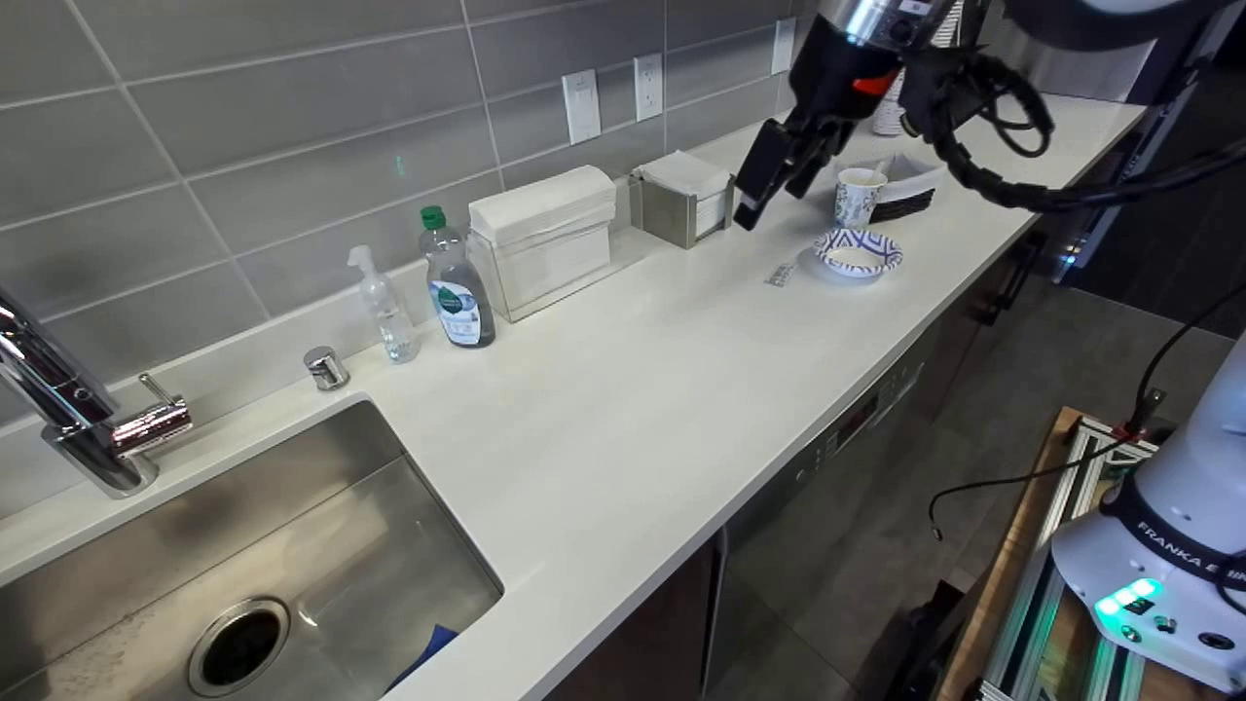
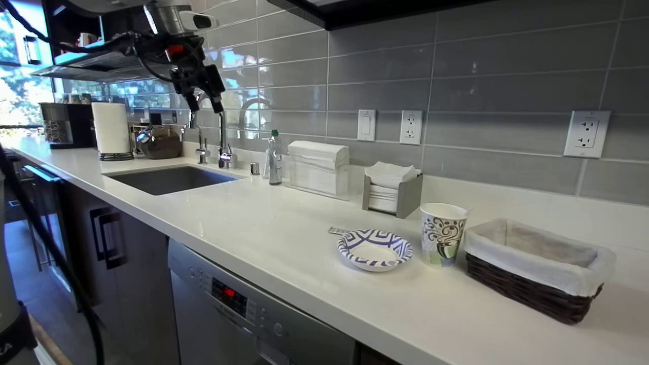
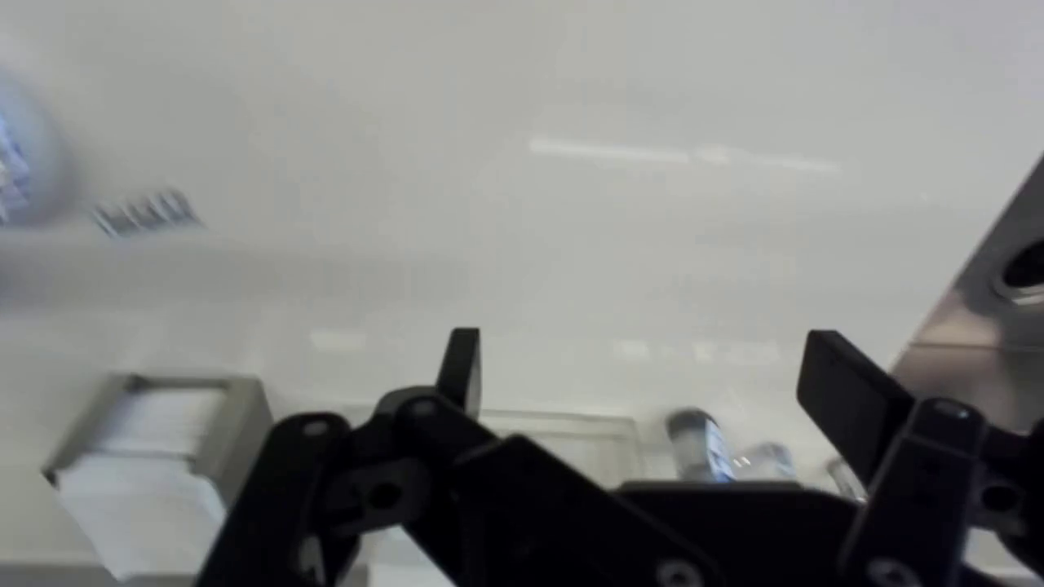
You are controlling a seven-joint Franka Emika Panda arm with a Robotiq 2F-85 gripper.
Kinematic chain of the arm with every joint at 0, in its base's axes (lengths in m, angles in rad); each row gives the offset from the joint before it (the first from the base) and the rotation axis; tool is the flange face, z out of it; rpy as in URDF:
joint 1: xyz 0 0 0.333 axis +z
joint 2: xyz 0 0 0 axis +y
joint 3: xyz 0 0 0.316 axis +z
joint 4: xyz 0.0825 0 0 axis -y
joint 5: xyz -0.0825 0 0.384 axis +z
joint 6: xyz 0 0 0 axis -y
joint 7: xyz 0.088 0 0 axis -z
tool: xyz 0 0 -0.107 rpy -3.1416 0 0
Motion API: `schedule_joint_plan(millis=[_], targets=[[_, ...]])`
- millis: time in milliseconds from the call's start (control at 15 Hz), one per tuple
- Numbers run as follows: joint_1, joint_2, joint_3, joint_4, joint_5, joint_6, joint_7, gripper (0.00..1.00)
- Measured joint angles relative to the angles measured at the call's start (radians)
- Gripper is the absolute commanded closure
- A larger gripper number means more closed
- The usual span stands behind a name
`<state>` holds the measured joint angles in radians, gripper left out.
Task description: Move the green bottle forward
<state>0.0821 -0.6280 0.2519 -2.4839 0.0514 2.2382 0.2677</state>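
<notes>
Green-capped bottle [image 1: 456, 284] stands between clear pump bottle [image 1: 387, 316] and folded paper towels [image 1: 545, 209] — fingers [image 3: 850, 399] wide apart, above the counter [image 1: 623, 389].

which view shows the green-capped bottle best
Best in an exterior view: the green-capped bottle is unobstructed, its label facing the camera. Farther off in an exterior view, it is smaller, its green cap clear. The wrist view shows it blurred, partly hidden by the gripper.

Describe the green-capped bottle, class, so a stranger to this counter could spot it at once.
Find the sink in the counter. On its dishwasher side, along the wall, come a dispenser, then the bottle, then folded towels. Only the bottle has a green cap, above a blue-and-white label; the dispenser's top is white.
</notes>
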Motion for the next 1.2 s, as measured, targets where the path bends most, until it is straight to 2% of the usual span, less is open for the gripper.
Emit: schedule_joint_plan(millis=[333, 533, 933, 1200], targets=[[0.058, 0.226, -0.023, 0.066, 0.000, 0.346, -0.185, 0.00], [0.098, 0.393, -0.054, 0.162, 0.000, 0.464, -0.337, 0.00], [0.125, 0.709, -0.064, 0.489, -0.001, 0.490, -0.623, 0.00], [0.124, 0.881, -0.061, 0.709, -0.057, 0.490, -0.642, 0.00]])
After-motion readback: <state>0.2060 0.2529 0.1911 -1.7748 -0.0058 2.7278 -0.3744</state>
